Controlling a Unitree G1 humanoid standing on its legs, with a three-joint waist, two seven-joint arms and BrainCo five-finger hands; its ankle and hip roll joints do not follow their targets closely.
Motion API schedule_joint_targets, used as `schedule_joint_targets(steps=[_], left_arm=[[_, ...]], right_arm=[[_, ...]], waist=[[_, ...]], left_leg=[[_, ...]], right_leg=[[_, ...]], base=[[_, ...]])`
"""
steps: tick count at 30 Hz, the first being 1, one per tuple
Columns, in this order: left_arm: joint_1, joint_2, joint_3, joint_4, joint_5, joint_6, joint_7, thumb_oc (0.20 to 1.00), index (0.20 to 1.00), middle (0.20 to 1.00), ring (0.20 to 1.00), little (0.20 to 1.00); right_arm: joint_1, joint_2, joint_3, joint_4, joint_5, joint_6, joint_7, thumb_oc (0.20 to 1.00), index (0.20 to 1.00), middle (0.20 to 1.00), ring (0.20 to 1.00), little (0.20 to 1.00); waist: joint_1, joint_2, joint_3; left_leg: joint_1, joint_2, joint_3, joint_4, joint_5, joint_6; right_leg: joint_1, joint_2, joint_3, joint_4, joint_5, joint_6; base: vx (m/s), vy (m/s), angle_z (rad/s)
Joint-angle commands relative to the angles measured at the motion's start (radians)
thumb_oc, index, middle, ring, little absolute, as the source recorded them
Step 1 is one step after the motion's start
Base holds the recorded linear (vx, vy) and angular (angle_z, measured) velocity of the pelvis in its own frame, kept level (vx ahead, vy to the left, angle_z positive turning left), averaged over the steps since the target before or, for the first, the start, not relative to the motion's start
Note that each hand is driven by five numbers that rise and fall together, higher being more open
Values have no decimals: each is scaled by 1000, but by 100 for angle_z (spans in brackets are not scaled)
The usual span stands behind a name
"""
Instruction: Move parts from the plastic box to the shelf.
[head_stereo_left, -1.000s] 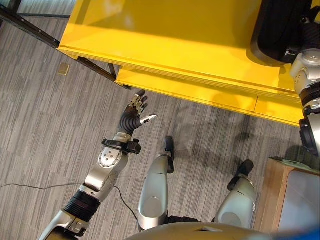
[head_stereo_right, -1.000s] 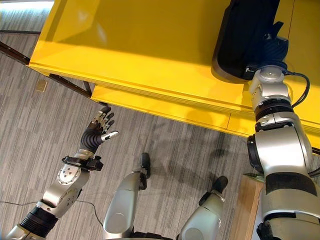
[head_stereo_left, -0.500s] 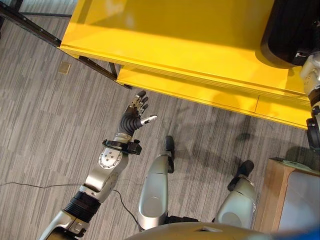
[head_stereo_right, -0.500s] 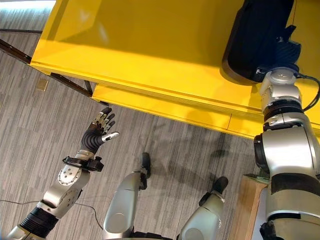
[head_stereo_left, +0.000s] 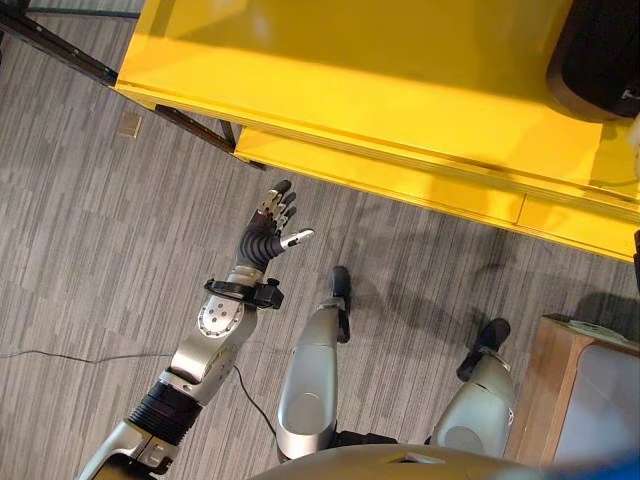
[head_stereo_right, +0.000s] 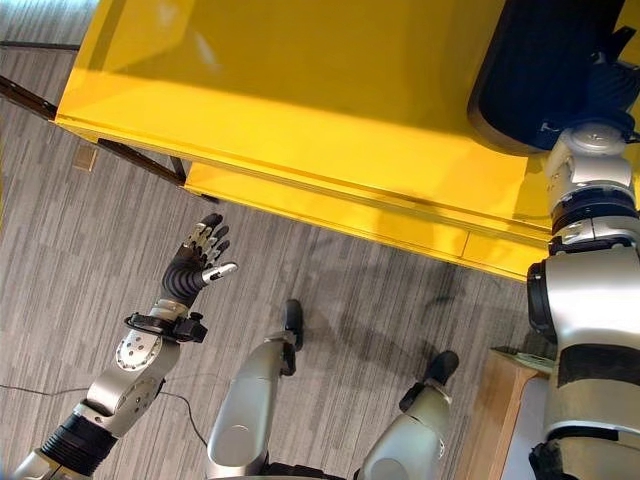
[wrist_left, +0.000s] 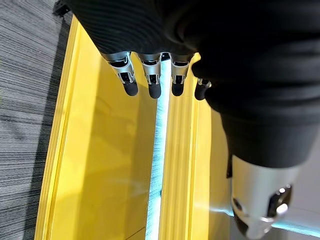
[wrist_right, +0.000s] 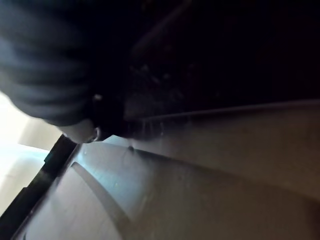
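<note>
My left hand (head_stereo_left: 272, 226) is out over the floor (head_stereo_left: 90, 250), fingers straight, holding nothing. Farther off, a big black part (head_stereo_right: 545, 70) sits on the yellow shelf (head_stereo_right: 300, 90). My right hand (head_stereo_right: 610, 75) is against it, but I cannot tell its grip.

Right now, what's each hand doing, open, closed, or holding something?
Left hand: open, fingers straight, holding nothing, above the floor in front of the yellow shelf.
Right hand: at the black part on the shelf; grip cannot be told.

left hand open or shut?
Open: the left hand has straight, spread fingers over the floor, holding nothing, short of the yellow shelf.
</note>
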Motion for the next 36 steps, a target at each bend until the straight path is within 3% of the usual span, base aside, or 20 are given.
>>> schedule_joint_targets(steps=[1, 19, 20, 21, 22, 36], left_arm=[[-29, 11, 40, -47, -8, -62, 15, 1000, 1000, 1000, 1000, 1000], [-34, 14, 41, -48, -20, -64, 31, 1000, 1000, 1000, 1000, 1000], [-36, 14, 39, -47, -20, -64, 32, 1000, 1000, 1000, 1000, 1000], [-36, 14, 37, -47, -20, -62, 33, 1000, 1000, 1000, 1000, 1000], [-35, 13, 38, -48, -21, -63, 35, 1000, 1000, 1000, 1000, 1000], [-41, 23, 44, -37, -22, -71, 47, 1000, 1000, 1000, 1000, 1000]], right_arm=[[-83, -22, 59, -23, 46, -30, 7, 200, 200, 200, 200, 200], [-107, -8, 61, 12, 74, -31, 1, 200, 200, 200, 200, 200], [-108, -7, 58, 16, 77, -31, -3, 476, 476, 476, 476, 476], [-111, -7, 56, 20, 81, -30, -5, 937, 937, 937, 937, 937], [-113, -7, 51, 21, 90, -32, -5, 1000, 1000, 1000, 1000, 1000], [-104, 18, 15, -25, 120, -57, -49, 1000, 1000, 1000, 1000, 1000]], waist=[[27, 4, 34], [34, -6, 34], [34, -6, 35], [34, -6, 36], [34, -7, 37], [32, -10, 36]], left_leg=[[-52, 101, -85, 91, -57, -49], [-77, 94, -88, 110, -67, -44], [-77, 94, -88, 111, -68, -44], [-77, 93, -90, 110, -68, -43], [-77, 93, -89, 111, -69, -42], [-67, 90, -90, 116, -70, -43]], right_leg=[[75, 20, 38, -23, 74, -2], [70, 22, 35, -20, 72, -5], [70, 22, 35, -20, 72, -5], [70, 22, 35, -20, 73, -5], [70, 21, 35, -20, 76, -4], [80, 23, 38, -18, 70, -5]], base=[[0, 0, 0], [2, 0, 0], [0, 0, 0], [0, 0, 0], [0, 0, 0], [0, 0, 0]])
